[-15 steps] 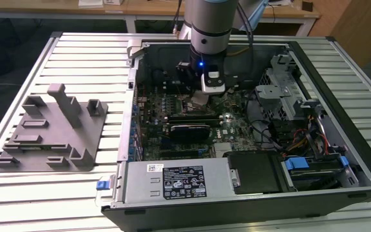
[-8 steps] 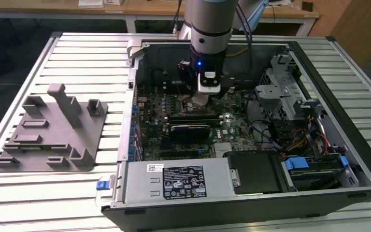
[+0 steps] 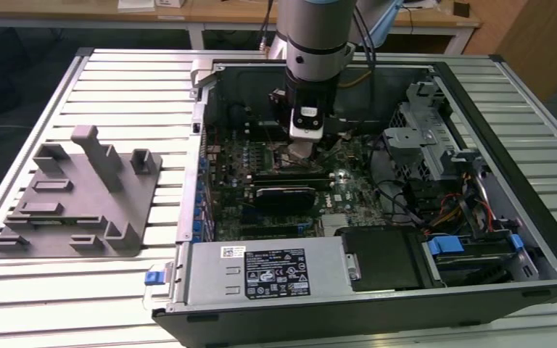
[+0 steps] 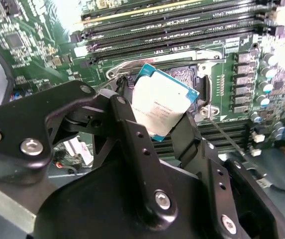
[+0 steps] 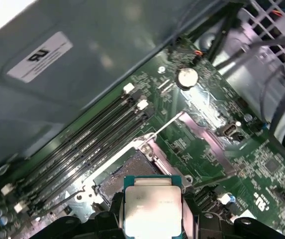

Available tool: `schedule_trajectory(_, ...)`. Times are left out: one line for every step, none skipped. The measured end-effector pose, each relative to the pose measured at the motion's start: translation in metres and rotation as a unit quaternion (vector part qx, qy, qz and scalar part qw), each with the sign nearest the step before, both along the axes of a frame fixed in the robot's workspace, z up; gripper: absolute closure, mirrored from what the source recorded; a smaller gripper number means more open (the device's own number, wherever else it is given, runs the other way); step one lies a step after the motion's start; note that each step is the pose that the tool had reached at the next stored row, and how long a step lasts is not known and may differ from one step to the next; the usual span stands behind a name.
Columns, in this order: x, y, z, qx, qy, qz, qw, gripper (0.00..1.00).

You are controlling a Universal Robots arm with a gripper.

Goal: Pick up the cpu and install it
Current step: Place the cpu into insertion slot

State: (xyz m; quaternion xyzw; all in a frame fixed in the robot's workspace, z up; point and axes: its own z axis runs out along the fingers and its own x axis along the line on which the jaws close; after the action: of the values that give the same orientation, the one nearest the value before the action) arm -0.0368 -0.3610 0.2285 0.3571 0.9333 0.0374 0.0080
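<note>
The gripper (image 4: 154, 107), clamped on the cpu (image 4: 163, 102) by two opposite edges, holds it just above the open socket (image 4: 181, 74), not yet seated.

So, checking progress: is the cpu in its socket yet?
Out: the silvery square cpu, held by the black fingers, hangs above its empty socket.

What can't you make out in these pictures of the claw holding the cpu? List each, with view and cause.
Underside of the cpu: faces away in both wrist views.
The socket contacts: first wrist view, too small, partly behind the cpu.
Gripped cpu edges: second wrist view, covered by the claw.
Gap between cpu and socket: no view settles it.
</note>
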Motion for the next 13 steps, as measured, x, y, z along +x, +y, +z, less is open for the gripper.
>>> schedule_trajectory(0.0,0.0,0.0,-0.0001,0.0,-0.007,1.0,0.45)
schedule_trajectory(0.0,0.0,0.0,-0.0002,0.0,-0.015,0.9999,0.45)
schedule_trajectory(0.0,0.0,-0.0001,-0.0002,0.0,-0.022,0.9998,0.45)
schedule_trajectory(0.0,0.0,-0.0001,-0.0004,0.0,-0.03,0.9996,0.45)
schedule_trajectory(0.0,0.0,-0.0001,-0.0005,0.0,-0.037,0.9993,0.45)
schedule_trajectory(0.0,0.0,-0.0001,-0.0006,0.0,-0.044,0.999,0.45)
schedule_trajectory(0.0,0.0,-0.0001,-0.0007,0.0,-0.052,0.9986,0.45)
schedule_trajectory(0.0,0.0,-0.0001,-0.0009,0.0,-0.061,0.9981,0.45)
schedule_trajectory(0.0,0.0,-0.0001,-0.001,0.0,-0.069,0.9976,0.45)
schedule_trajectory(0.0,0.0,-0.0002,-0.0011,0.0,-0.076,0.9971,0.45)
schedule_trajectory(0.0,0.0,-0.0002,-0.0012,0.0,-0.084,0.9964,0.45)
schedule_trajectory(0.0,0.0,-0.0002,-0.0013,0.0,-0.092,0.9957,0.45)
schedule_trajectory(0.0,0.0,-0.0002,-0.0014,0.0,-0.1,0.995,0.45)
